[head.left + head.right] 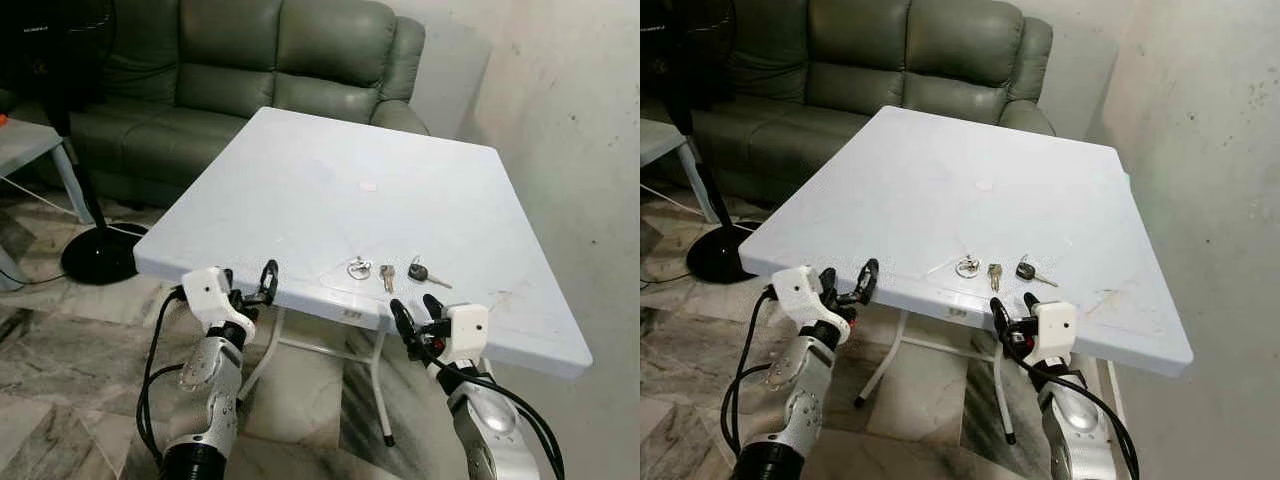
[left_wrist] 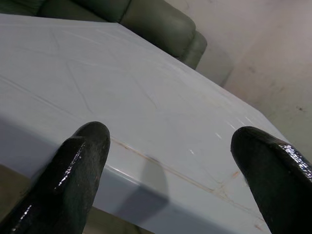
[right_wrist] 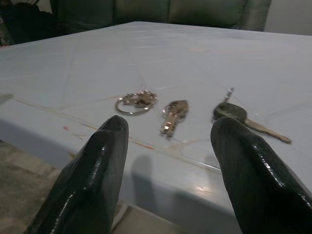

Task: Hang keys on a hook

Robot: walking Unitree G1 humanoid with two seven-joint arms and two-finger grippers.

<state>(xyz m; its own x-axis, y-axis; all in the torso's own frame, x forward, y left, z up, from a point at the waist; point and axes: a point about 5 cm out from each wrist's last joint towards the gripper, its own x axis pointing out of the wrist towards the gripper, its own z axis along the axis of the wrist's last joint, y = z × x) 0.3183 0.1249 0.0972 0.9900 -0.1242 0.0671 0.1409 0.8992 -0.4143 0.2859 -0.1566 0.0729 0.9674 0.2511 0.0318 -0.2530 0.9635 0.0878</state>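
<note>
White plastic desk (image 1: pixel 330 170) fills my view, on marble-patterned floor (image 1: pixel 60 350) with a green sofa (image 1: pixel 250 70) behind and a bare wall (image 1: pixel 570 110) to the right; my left hand (image 1: pixel 254 288) and right hand (image 1: pixel 418 311) hover at its near edge, fingers apart; keys (image 1: pixel 388 272) lie near that edge, before the right hand.

both arms raised; left gripper (image 1: pixel 254 286), right gripper (image 1: pixel 417 310) fingers spread.
</note>
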